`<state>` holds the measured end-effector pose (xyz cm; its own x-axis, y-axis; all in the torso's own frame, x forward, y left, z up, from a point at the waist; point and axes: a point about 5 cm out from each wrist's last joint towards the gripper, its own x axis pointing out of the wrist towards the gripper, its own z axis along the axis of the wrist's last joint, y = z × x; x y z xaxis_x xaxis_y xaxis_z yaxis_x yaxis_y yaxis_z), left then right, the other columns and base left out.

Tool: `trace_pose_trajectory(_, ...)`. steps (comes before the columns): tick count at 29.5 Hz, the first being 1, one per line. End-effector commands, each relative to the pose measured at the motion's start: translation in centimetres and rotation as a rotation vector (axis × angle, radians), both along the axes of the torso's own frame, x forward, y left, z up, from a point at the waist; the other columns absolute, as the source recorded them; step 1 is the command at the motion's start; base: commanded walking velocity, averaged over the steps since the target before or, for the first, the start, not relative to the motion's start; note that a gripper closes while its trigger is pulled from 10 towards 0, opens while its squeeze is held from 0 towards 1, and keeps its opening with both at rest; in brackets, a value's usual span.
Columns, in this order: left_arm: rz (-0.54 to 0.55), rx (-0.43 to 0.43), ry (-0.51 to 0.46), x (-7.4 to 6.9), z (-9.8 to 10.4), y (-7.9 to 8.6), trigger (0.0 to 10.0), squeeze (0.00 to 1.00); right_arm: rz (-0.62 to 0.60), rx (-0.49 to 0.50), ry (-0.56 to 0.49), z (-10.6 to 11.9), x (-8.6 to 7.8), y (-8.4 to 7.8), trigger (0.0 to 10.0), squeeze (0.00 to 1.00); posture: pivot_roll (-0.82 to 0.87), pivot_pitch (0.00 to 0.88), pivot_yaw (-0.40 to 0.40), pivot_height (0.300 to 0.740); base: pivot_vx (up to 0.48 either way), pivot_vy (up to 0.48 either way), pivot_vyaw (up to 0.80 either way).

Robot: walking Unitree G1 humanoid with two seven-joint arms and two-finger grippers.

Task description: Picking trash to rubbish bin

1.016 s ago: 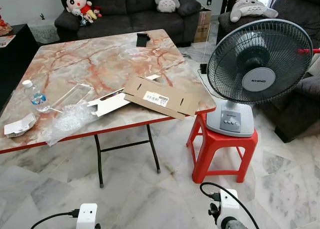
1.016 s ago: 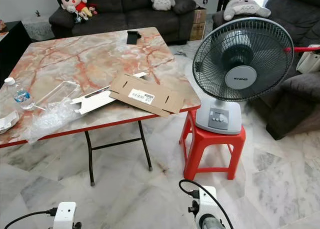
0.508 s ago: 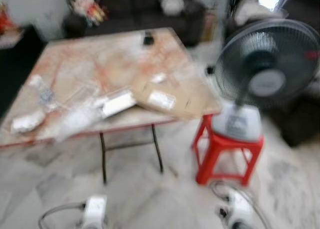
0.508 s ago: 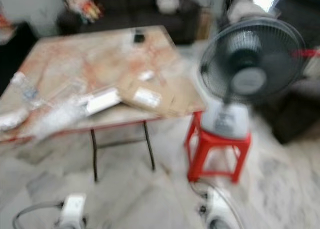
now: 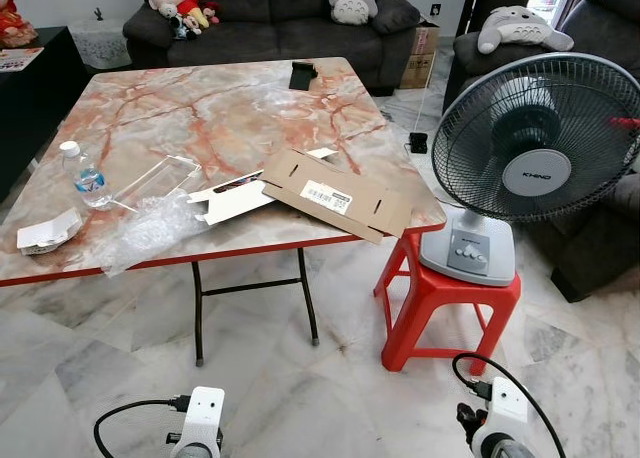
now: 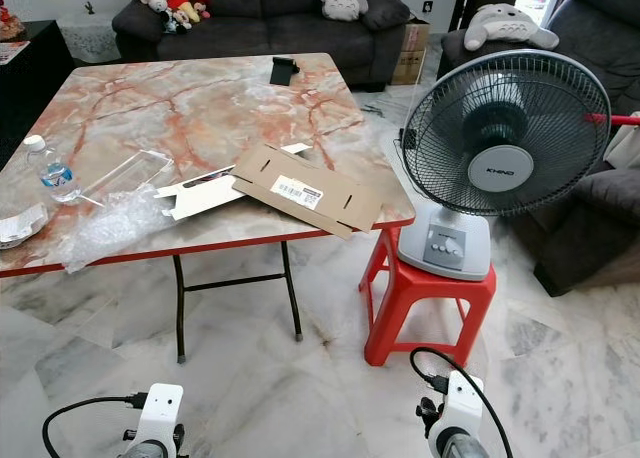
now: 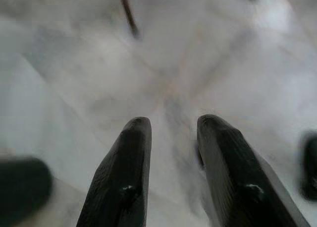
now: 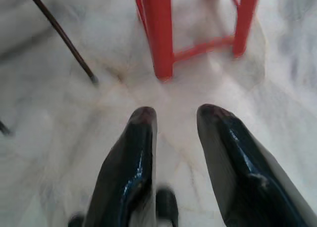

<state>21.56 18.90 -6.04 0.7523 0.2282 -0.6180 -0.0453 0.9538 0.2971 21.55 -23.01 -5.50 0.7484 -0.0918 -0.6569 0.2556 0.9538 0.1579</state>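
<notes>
On the marble-pattern table (image 5: 200, 108) lies a flattened brown cardboard box (image 5: 335, 193) at the near right corner. Beside it are a white card piece (image 5: 235, 200), crumpled clear plastic wrap (image 5: 150, 233), a clear plastic tray (image 5: 155, 181), a small water bottle (image 5: 85, 176) and a small white box (image 5: 45, 233) at the near left edge. Both arms hang low in front of me, over the floor and well short of the table. My left gripper (image 7: 171, 125) is open above bare marble floor. My right gripper (image 8: 176, 113) is open too, pointing towards the red stool's legs (image 8: 158, 33).
A grey fan (image 5: 535, 163) stands on a red plastic stool (image 5: 450, 303) just right of the table's corner. A black object (image 5: 300, 75) lies at the table's far edge. Dark sofas (image 5: 270, 18) with plush toys stand behind. Marble floor (image 5: 300, 398) spreads before me.
The camera swung with heavy blur and has settled, with the whole scene shifted slightly. Nothing on the table has moved, and both arms still hang low.
</notes>
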Motion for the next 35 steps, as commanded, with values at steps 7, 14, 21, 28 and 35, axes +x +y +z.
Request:
trace_pose_trajectory(7, -0.081, 0.173, -0.582, 6.7, 8.9, -0.2, 10.0, 0.00, 0.116, -0.010, -0.475, 8.0, 8.7, 1.8, 10.0, 0.00, -0.02, 0.000, -0.014, 0.740, 0.000, 0.000, 0.00)
trace_pose_trajectory(14, -0.131, 0.177, -0.876, 8.5, 15.3, -2.9, 10.0, 0.00, 0.224, -0.029, -0.873, 16.6, 13.2, 5.3, 10.0, 0.00, -0.02, 0.000, -0.018, 0.740, 0.000, 0.000, 0.00)
trace_pose_trajectory(21, -0.124, 0.146, -0.963, 9.0, 18.2, -3.8, 10.0, 0.00, 0.250, -0.017, -1.041, 20.8, 13.9, 7.6, 10.0, 0.00, -0.02, 0.004, -0.019, 0.740, 0.000, 0.000, 0.00)
trace_pose_trajectory(28, -0.097, 0.009, -0.941, 11.3, 19.8, -5.2, 10.0, 0.00, 0.372, 0.033, -1.033, 21.4, 14.2, 11.8, 10.0, 0.00, -0.02, 0.000, -0.024, 0.740, 0.000, 0.000, 0.00)
trace_pose_trajectory(35, -0.122, -0.050, -0.972, 12.0, 21.2, -6.4, 10.0, 0.00, 0.400, 0.069, -0.992, 21.3, 14.3, 13.3, 10.0, 0.00, -0.02, 0.000, -0.023, 0.740, 0.000, 0.000, 0.00)
